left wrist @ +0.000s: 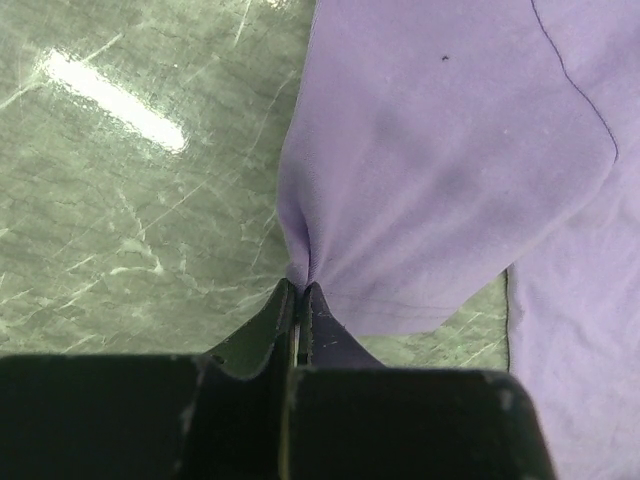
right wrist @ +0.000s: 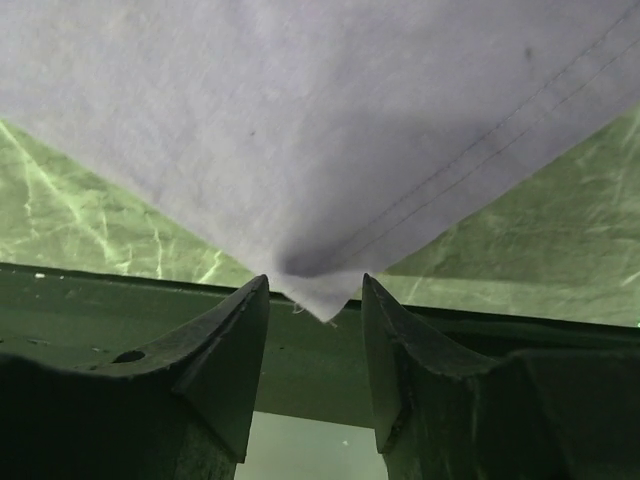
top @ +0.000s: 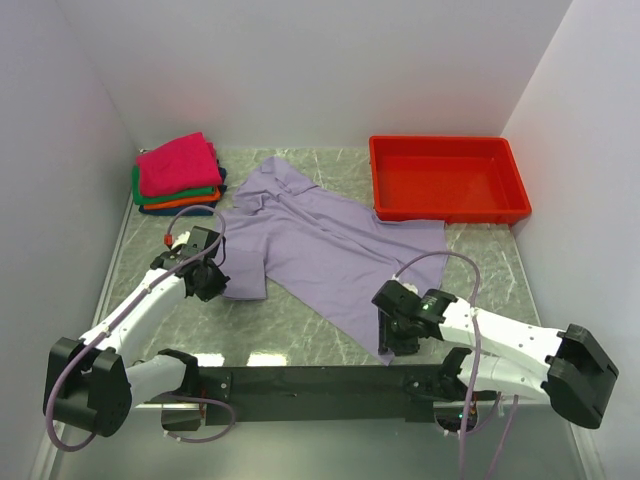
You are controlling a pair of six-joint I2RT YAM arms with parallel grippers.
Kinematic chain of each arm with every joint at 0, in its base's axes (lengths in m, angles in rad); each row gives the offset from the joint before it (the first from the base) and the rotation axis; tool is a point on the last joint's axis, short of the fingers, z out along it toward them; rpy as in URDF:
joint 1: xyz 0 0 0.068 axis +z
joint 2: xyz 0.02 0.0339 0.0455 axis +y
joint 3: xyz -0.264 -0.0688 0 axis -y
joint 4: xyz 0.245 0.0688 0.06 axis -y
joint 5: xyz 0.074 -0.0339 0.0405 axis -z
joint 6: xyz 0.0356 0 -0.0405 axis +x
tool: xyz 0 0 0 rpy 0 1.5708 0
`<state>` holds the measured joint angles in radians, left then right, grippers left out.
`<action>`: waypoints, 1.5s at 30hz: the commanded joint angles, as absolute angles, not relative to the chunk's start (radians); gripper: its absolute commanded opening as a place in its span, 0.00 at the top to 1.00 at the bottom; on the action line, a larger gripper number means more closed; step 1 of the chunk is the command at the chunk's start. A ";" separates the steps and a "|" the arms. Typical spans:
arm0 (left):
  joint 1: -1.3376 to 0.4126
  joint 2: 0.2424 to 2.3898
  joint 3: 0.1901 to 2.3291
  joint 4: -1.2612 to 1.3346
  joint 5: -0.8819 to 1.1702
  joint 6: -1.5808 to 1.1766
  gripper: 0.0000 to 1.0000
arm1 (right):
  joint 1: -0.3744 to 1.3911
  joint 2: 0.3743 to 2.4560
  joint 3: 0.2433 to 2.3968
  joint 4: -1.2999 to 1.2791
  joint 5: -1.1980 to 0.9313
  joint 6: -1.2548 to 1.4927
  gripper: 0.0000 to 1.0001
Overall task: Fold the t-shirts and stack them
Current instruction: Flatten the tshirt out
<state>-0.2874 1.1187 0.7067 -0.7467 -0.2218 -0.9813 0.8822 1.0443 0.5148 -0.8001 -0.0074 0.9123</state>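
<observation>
A pale lavender t-shirt [top: 320,245] lies spread out, slantwise, across the green marble table [top: 300,325]. My left gripper [top: 213,280] is shut on the shirt's left edge; in the left wrist view its black fingers [left wrist: 322,325] pinch the bunched lavender cloth [left wrist: 430,170]. My right gripper [top: 392,345] stands open at the shirt's near corner. In the right wrist view that hemmed corner [right wrist: 320,290] hangs between the two spread fingertips [right wrist: 248,315] and neither touches it. Folded t-shirts [top: 178,172] in magenta-pink, green, orange and dark blue are stacked at the back left.
A red plastic tray [top: 448,205] sits at the back right, touching the shirt's far edge. White walls close in the table on three sides. The black arm-base rail [top: 320,380] runs along the near edge, just under the right gripper.
</observation>
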 commanded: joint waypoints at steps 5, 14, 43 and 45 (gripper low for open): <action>-0.284 1.100 0.707 -0.752 -0.209 -0.959 1.00 | 0.930 1.072 0.502 -0.784 0.003 0.963 0.50; -0.284 1.097 0.709 -0.755 -0.204 -0.959 1.00 | 0.976 1.169 0.466 -0.716 -0.078 0.963 0.51; -0.245 0.957 0.808 -0.953 -0.236 -0.963 1.00 | 1.019 1.086 0.736 -1.084 -0.255 0.844 1.00; -0.244 0.930 0.805 -0.972 -0.242 -0.982 1.00 | 1.019 1.078 0.756 -1.117 -0.291 0.825 1.00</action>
